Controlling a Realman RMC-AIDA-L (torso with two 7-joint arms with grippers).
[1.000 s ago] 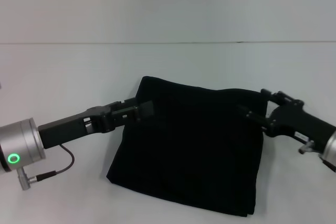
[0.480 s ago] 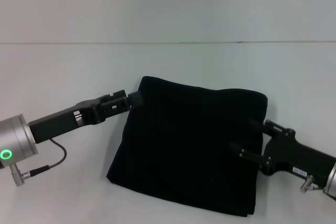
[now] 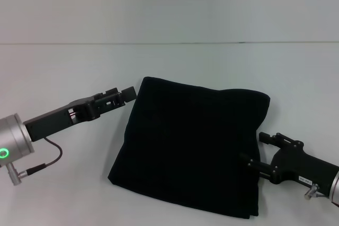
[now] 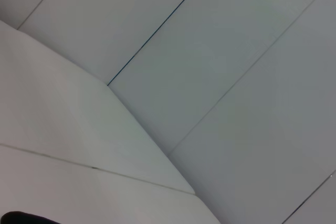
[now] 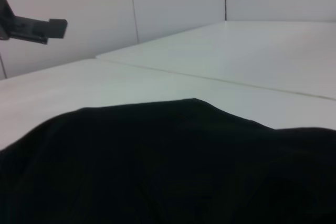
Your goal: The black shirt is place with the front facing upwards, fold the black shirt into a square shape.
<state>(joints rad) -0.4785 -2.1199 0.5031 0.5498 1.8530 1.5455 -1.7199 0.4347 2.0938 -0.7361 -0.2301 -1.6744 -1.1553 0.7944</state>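
White desk [image 3: 63, 67] bears the soft, limp folded shirt [image 3: 193, 152], best pinched at a corner; left hand [image 3: 127, 93] at nine o'clock and right hand [image 3: 259, 154] at four sit beside it, the right one open, the left one's grip state unclear.

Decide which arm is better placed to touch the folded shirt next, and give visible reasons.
Probably right: the right gripper reaches over the shirt's right edge, while the left gripper sits just outside its upper-left corner.

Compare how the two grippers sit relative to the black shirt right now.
The left gripper sits just off the far left corner of the black shirt, over bare table; the right gripper is at the shirt's near right edge, overlapping the cloth. The left points toward the far right, the right points left. Neither visibly holds any cloth.
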